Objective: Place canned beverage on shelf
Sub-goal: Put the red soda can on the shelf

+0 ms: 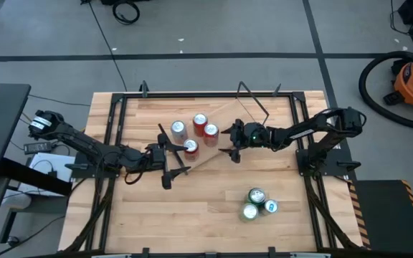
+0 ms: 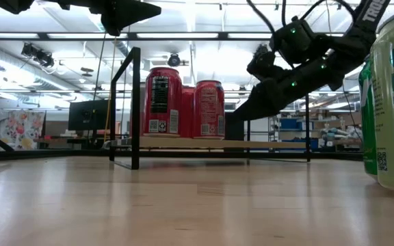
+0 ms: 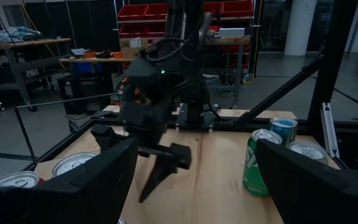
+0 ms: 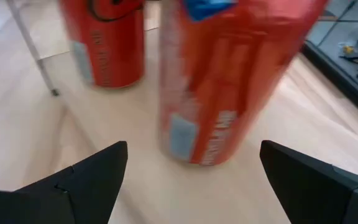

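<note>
tabletop (image 1: pixel 192 208), pale butcher-block, fills frame centre. light-wood shelf (image 1: pixel 224 136) with thin black rod ends sits centre, three red cans (image 1: pixel 200 130) and one silver can standing on it. three green cans (image 1: pixel 258 203) cluster lower right. left gripper (image 1: pixel 169 159), left of centre, spread wide, empty; right gripper (image 1: pixel 231 145) open beside the red cans, holding nothing.

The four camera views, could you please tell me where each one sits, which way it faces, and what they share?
High view: overhead, looking straight down at the shelf, red cans and green cans; shows the left gripper and right gripper, both open.
Low view: at tabletop height, looking level across at the shelf's red cans; both arms hang from above.
Left wrist view: looks across the table at the right arm and green cans; own open fingers below.
Right wrist view: close on red cans; own open fingers.
Shared: the red cans show in all four.
</note>
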You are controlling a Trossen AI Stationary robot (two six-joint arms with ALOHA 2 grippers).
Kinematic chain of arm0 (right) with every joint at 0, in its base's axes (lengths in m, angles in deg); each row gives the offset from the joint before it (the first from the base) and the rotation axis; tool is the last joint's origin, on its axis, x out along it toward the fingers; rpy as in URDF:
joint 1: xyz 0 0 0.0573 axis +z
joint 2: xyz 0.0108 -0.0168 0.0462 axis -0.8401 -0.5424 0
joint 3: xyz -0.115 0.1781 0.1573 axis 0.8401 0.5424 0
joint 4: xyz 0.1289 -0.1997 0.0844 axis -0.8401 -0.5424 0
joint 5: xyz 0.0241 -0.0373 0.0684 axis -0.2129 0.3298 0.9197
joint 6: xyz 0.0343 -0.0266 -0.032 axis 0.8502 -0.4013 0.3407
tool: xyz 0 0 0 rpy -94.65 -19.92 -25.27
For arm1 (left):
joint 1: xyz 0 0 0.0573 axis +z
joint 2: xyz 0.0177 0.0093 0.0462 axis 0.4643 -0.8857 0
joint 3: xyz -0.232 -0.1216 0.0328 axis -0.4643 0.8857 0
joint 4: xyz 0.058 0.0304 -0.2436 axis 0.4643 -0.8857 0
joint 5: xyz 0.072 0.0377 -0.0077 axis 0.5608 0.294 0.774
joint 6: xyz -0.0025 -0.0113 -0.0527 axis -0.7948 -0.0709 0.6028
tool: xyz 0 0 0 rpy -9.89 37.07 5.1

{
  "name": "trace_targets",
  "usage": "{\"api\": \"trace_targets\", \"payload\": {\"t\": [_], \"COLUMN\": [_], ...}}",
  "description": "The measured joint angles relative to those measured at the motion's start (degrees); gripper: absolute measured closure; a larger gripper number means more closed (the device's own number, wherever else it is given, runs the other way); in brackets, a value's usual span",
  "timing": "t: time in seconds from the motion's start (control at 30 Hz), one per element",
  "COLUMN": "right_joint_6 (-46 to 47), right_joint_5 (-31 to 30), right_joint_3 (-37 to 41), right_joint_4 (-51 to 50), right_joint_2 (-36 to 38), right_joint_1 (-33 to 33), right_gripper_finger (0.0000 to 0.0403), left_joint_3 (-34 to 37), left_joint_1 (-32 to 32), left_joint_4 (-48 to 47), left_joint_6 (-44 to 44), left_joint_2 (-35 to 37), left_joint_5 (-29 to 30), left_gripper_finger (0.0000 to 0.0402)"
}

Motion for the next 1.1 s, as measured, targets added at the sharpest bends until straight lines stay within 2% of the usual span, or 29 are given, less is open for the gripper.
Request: {"api": "trace_targets", "payload": {"t": [0.2,0.5,1.0,1.1], "right_joint_6": [-0.6,-2.7,-4.7,-4.1], "right_joint_5": [-0.2,10.3,15.5,18.2], "right_joint_3": [0.0,0.0,0.0,-0.4], "right_joint_4": [1.3,1.1,4.3,4.5], "right_joint_2": [-0.2,-0.1,-0.1,-0.1], "right_joint_1": [-2.0,-5.4,-8.6,-9.3], "right_gripper_finger": [0.0026,0.0029,0.0031,0.0031], "left_joint_3": [0.0,0.0,0.0,0.0], "left_joint_1": [0.0,0.0,0.0,0.0], "left_joint_4": [0.0,0.0,0.0,0.0], "left_joint_6": [0.0,0.0,-0.1,-0.3], "left_joint_2": [0.0,0.0,0.0,0.0], "left_joint_5": [0.0,0.0,0.0,0.0], "left_gripper_finger": [0.0065,0.0065,0.0065,0.0065]}}
